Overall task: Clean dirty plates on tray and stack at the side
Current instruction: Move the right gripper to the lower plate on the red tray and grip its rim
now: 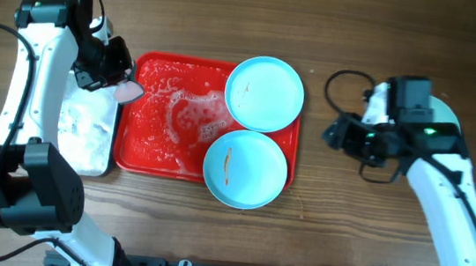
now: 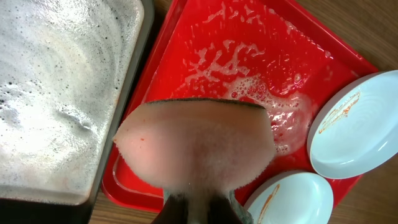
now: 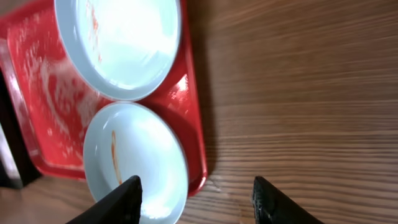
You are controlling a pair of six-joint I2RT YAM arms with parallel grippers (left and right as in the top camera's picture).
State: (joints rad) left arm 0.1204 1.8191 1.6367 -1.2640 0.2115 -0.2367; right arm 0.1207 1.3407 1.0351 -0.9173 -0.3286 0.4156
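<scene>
White shells covering black joints on left arm [image 1: 23,84] and right arm [image 1: 449,191]; black cables [image 1: 348,72] looping alongside. A green light [image 1: 431,130] glowing on right wrist. Matte black fingers [image 3: 121,199] showing on right pincer [image 3: 198,200].

In the left wrist view the pink sponge [image 2: 196,146] is filling the foreground, soft and out of focus. It is covering the left jaws entirely, with only a dark stub showing beneath it, and it is also hiding part of the tray [image 2: 180,68]. The grey pan [image 2: 62,93] is running off the top and left edges. In the right wrist view the top edge is cutting the far plate [image 3: 118,43] and the bottom edge the near plate [image 3: 134,165], with a right finger [image 3: 121,202] overlapping it. Overhead, the near plate is covering the tray's front right corner.
</scene>
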